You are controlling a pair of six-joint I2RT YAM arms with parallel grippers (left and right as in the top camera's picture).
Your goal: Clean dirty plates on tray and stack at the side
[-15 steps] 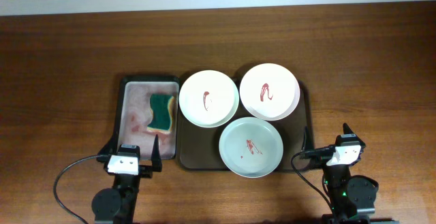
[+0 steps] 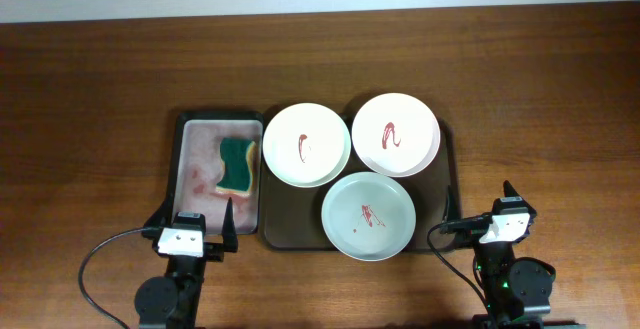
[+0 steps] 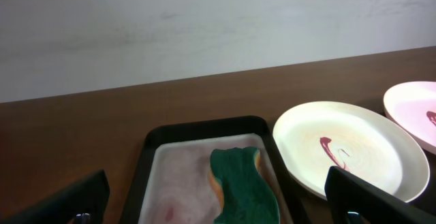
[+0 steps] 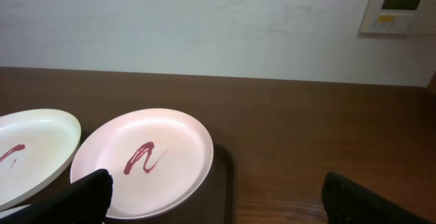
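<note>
Three plates with red sauce squiggles lie on the dark brown tray: a white plate at back left, a white plate at back right, and a pale greenish plate at the front. My left gripper is open and empty at the near end of the black basin. My right gripper is open and empty at the tray's near right corner. The left wrist view shows the back left plate. The right wrist view shows the back right plate and the tray rim.
A black basin with pinkish liquid holds a green-yellow sponge, left of the tray; both show in the left wrist view, basin and sponge. Bare wood tabletop lies right of the tray. A wall panel hangs behind.
</note>
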